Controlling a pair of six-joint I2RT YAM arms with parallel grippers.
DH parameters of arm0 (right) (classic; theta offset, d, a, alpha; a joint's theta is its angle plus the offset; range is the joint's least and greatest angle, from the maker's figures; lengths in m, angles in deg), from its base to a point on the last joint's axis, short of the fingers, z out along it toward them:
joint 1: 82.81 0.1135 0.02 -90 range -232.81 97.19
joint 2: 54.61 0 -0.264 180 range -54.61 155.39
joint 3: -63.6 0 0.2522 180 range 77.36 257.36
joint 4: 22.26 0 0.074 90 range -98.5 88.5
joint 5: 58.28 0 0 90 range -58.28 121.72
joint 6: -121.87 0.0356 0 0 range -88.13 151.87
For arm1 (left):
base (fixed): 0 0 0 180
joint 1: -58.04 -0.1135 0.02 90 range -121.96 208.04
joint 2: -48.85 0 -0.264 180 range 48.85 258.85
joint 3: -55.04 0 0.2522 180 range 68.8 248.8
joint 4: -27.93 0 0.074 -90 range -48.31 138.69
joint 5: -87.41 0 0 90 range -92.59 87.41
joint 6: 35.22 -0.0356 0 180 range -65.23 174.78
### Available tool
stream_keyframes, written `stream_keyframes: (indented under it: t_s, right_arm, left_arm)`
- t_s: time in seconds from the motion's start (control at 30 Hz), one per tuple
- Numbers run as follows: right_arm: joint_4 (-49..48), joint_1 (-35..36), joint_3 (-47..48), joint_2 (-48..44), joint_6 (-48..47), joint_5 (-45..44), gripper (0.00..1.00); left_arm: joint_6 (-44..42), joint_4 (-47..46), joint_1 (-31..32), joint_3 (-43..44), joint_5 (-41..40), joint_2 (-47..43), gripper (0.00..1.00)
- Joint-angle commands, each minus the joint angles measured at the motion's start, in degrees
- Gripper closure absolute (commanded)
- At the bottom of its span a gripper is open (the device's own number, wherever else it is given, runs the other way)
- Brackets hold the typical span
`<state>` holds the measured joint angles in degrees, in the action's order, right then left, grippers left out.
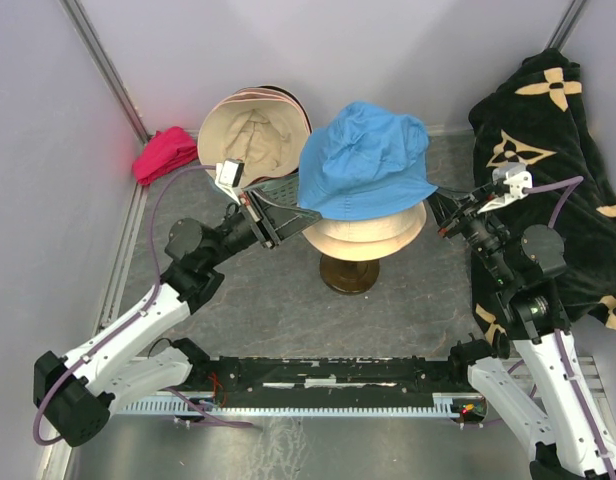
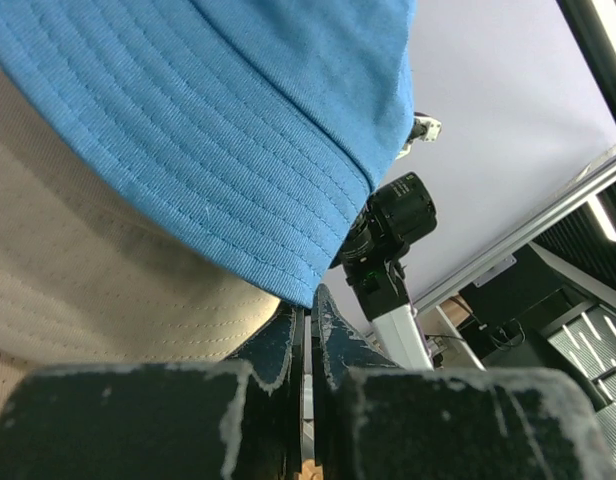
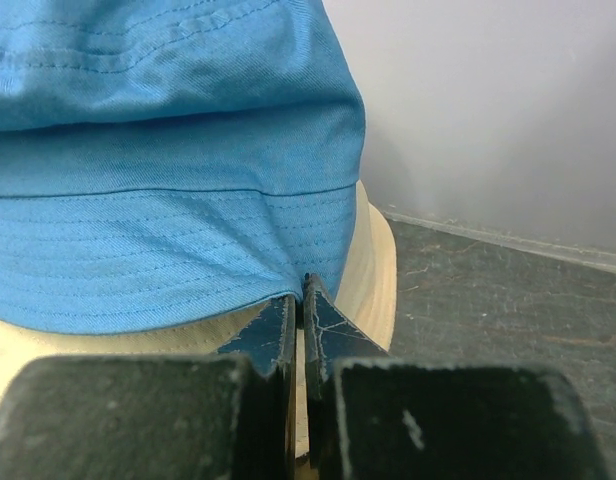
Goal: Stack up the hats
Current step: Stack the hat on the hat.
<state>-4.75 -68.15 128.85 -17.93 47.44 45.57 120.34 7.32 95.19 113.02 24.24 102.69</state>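
The blue hat [image 1: 363, 160] sits atop cream hats [image 1: 373, 232] on a brown stand [image 1: 350, 272] in the middle of the table [image 1: 288, 320]. The left pincer [image 2: 310, 300] is closed at its left brim edge and the right pincer [image 3: 300, 290] at the right edge, both apparently nipping the fabric. An upturned cream hat [image 1: 250, 135] lies at the back left.

Top cam high at near edge, looks down, wrist cams v. close at blue hat [image 1: 363, 160] brim, opp. sides, all 3 share it.
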Motion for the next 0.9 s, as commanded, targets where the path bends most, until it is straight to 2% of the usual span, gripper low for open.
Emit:
stream_keyframes:
  t_s: [0.0, 0.6, 0.77, 0.87]
  right_arm:
    - [6.52, -3.58, -2.48, 0.75, -2.76, -21.38, 0.98]
    - [7.44, -3.58, -7.27, -0.51, -1.52, -21.28, 0.98]
    - [5.37, -3.52, -5.86, -0.47, -2.19, -18.23, 0.98]
    - [4.55, -3.30, -1.83, 0.75, -3.58, -15.29, 0.98]
  left_arm:
    - [1.87, -4.55, -1.13, -3.35, -0.58, -3.17, 0.97]
    - [3.10, -7.99, -0.77, -10.25, -0.61, -1.20, 0.97]
    - [2.75, -8.08, -0.76, -9.91, -0.86, -0.66, 0.97]
    - [2.53, -8.07, -0.77, -9.90, -0.99, -0.05, 0.97]
